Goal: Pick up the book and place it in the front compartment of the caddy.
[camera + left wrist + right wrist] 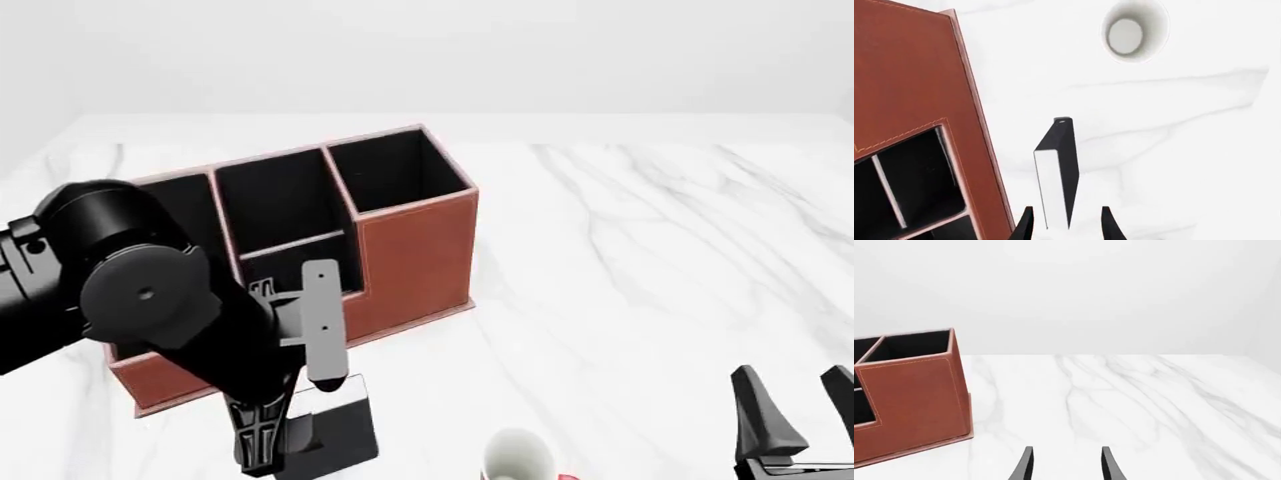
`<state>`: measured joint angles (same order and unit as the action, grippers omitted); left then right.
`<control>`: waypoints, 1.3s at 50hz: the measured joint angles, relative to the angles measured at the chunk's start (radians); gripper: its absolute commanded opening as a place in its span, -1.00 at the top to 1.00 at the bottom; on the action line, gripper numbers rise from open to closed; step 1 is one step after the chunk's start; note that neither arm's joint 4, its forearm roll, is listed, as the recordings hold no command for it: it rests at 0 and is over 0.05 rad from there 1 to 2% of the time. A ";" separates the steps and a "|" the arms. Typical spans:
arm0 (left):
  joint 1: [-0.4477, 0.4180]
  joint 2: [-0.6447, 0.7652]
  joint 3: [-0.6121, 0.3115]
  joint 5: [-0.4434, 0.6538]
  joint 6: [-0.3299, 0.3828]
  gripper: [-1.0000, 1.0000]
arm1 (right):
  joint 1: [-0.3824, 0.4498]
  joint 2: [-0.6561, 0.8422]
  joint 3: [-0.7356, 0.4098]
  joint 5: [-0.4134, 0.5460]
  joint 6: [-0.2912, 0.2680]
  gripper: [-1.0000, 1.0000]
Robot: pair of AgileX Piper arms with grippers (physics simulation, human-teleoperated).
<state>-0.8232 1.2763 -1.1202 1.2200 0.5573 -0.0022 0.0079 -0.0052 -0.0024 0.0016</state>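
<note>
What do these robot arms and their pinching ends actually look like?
The left arm is glossy black with rounded drum-like joints and a grey bracket near its wrist. Each end effector, left and right, ends in two slim black tapered fingers, like small curved blades. No cables or markings show.

A white marble table (641, 230) with faint grey veins carries a reddish-brown caddy (414, 250) at the left. A white mug (518, 458) stands at the near edge, well apart from the caddy
</note>
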 measured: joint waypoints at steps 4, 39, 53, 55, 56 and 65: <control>0.002 -0.002 0.002 0.000 -0.003 -1.00 | 0.000 0.000 0.000 0.000 0.000 -1.00; 0.130 -0.039 0.004 -0.012 0.090 -1.00 | 0.000 0.000 0.000 0.000 0.000 -1.00; 0.123 -0.011 0.000 -0.051 0.088 -1.00 | 0.000 0.000 0.000 0.000 0.000 -1.00; 0.120 -0.006 0.002 -0.058 0.085 -1.00 | 0.000 0.000 0.000 0.000 0.000 -1.00; 0.118 -0.004 0.003 -0.061 0.083 -1.00 | 0.000 0.000 0.000 0.000 0.000 -1.00; 0.101 0.013 0.012 -0.089 0.065 -1.00 | 0.000 0.000 0.000 0.000 0.000 -1.00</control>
<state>-0.7224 1.2896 -1.1080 1.1311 0.6220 -0.0021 0.0080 -0.0052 -0.0024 0.0015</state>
